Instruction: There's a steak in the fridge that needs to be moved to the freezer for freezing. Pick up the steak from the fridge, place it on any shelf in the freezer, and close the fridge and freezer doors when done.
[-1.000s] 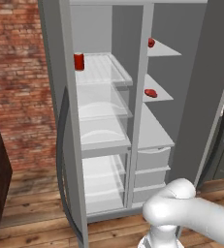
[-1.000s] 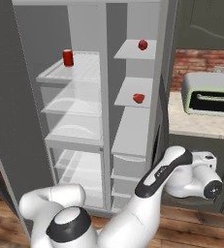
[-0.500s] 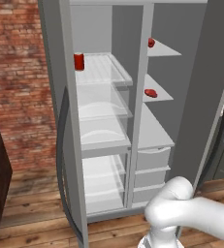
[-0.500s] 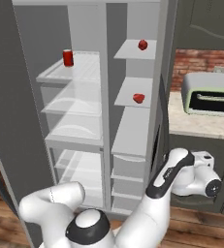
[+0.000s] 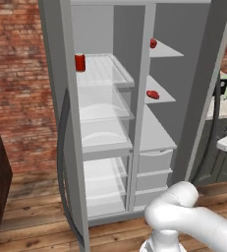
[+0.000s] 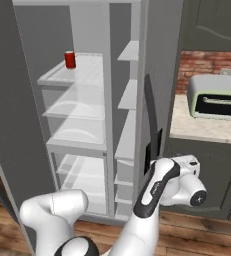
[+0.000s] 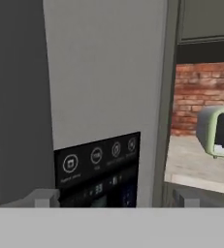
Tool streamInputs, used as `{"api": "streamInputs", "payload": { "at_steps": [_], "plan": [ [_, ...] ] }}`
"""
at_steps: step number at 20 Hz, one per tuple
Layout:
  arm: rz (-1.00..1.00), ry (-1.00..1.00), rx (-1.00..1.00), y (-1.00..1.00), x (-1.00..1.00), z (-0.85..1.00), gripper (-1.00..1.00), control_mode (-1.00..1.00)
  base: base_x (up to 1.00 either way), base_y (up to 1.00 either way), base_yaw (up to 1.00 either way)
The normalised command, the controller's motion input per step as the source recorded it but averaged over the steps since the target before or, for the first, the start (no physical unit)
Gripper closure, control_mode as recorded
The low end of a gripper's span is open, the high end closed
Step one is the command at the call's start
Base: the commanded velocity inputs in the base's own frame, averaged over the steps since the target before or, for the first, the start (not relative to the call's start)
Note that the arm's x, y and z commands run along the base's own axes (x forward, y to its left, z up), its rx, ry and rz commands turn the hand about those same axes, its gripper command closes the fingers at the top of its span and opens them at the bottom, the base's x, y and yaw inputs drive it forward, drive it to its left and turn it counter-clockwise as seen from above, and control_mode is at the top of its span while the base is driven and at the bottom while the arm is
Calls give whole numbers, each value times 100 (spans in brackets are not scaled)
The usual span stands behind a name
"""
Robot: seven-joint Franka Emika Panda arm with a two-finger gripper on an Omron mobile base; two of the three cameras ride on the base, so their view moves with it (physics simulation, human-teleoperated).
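Steak (image 5: 153, 94) is lying on middle freezer shelf (image 5: 160, 97), sm. red lump (image 5: 153, 43) on shelf above. Red can (image 5: 80, 63) is standing on top glass shelf in fridge (image 5: 102, 133). Gripper (image 7: 116, 198) is facing freezer door (image 7: 101, 97) w/ black dispenser panel (image 7: 98, 169) close ahead; fingertips spread wide, holding nothing. Green toaster oven (image 6: 216, 96) is sitting on counter (image 6: 207, 127) to the right.

No legible text; dispenser panel (image 7: 98, 169) icons and digits too blurred.
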Motion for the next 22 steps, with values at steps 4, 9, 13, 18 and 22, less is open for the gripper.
{"api": "streamInputs", "payload": {
  "at_steps": [4, 9, 13, 18, 22],
  "plan": [
    [0, -6, -1, 100, 44, -7, -100, -100, 0, 0, 0],
    [0, -1, 0, 100, 69, -16, -100, -100, 0, 0, 0],
    [0, 0, 0, 100, 78, -9, -100, -100, 0, 0, 0],
    [0, 0, 0, 100, 75, -4, -100, -100, 0, 0, 0],
    [0, 0, 0, 98, 79, -1, -100, -100, 0, 0, 0]
  ]
}}
